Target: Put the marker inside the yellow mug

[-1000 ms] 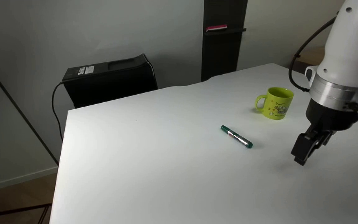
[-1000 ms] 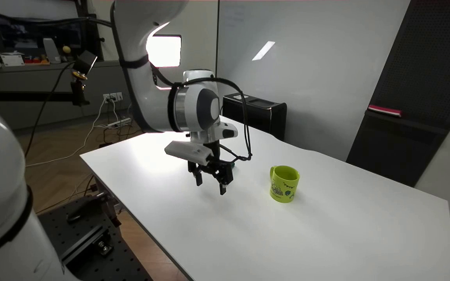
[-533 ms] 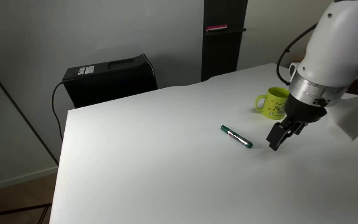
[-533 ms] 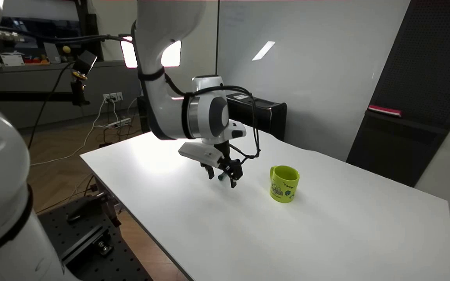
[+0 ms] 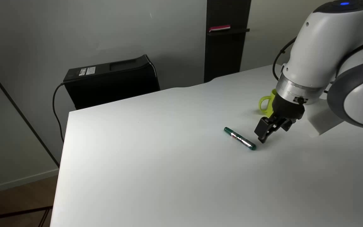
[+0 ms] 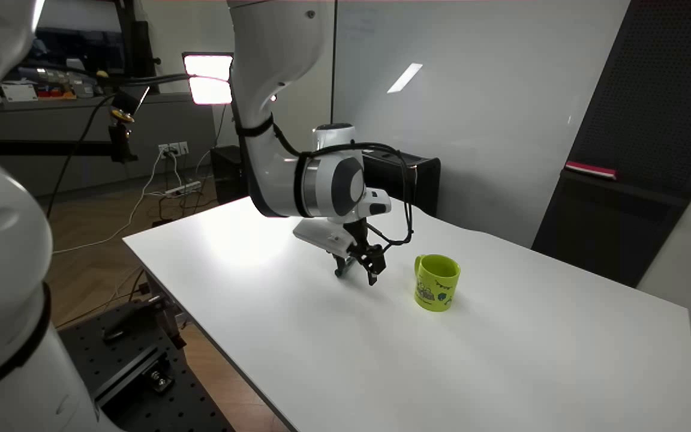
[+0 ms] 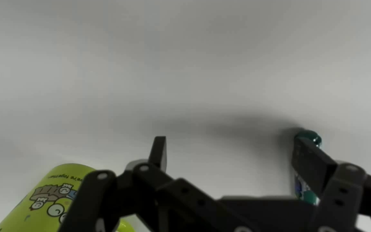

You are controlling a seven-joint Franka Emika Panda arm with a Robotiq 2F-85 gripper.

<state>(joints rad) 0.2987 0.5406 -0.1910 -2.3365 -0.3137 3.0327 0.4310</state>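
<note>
The dark green marker (image 5: 239,138) lies flat on the white table. In an exterior view only its end (image 6: 339,273) shows behind my gripper. The yellow-green mug (image 6: 435,285) stands upright with its handle at the side; the arm partly covers it in an exterior view (image 5: 267,104). My gripper (image 5: 273,134) is open and empty, low above the table between marker and mug. In the wrist view, the gripper (image 7: 232,141) has its right finger over the marker (image 7: 307,135), hiding its middle; whether they touch I cannot tell. The mug (image 7: 47,199) is at lower left, partly cut off.
The white table (image 5: 153,157) has its edge at the left and back. A black box-shaped device (image 5: 115,82) stands beyond the far edge near the wall. A dark panel (image 6: 633,150) with a red and white item stands behind the table.
My open gripper has moved towards the marker, leftward in one view and rightward in another. The arm now covers more of the mug. Marker and mug have stayed in place.
</note>
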